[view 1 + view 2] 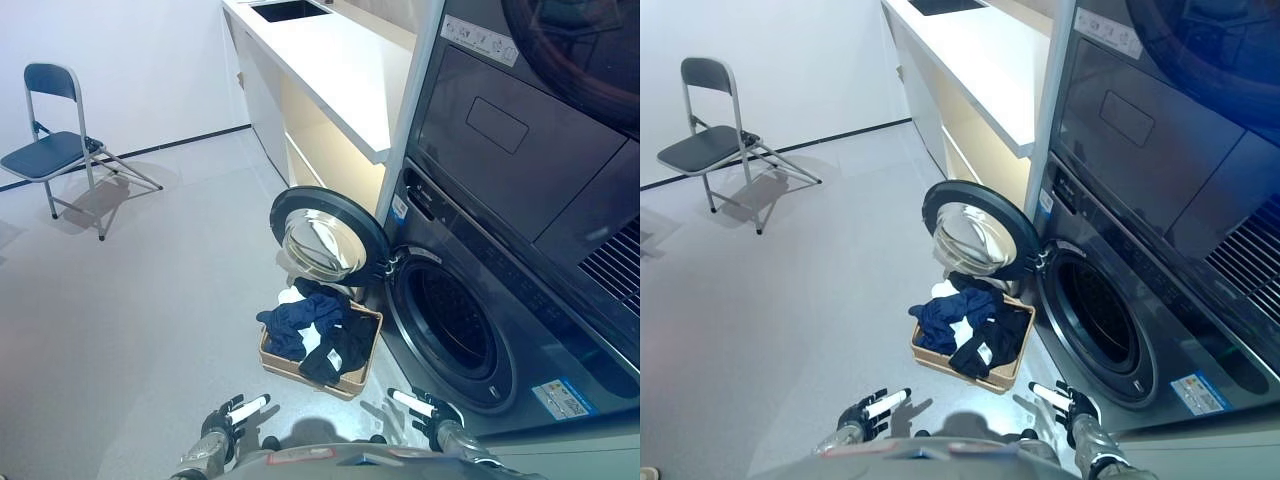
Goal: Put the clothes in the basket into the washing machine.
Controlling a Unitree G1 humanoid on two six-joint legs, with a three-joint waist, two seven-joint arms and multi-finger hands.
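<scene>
Clothes (318,330) heaped in basket (366,372) before washing machine (455,330), door open: soft, light, floppy; grab topmost dark bunch. Left hand (228,418), right hand (428,412) near basket, fingers relaxed, empty

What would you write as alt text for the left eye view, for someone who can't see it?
A basket heaped with dark blue, black and white clothes sits on the floor before a front-loading washing machine whose round door stands open. The robot's left hand and right hand hang low near the bottom edge, holding nothing. A folding chair stands far left.
</scene>
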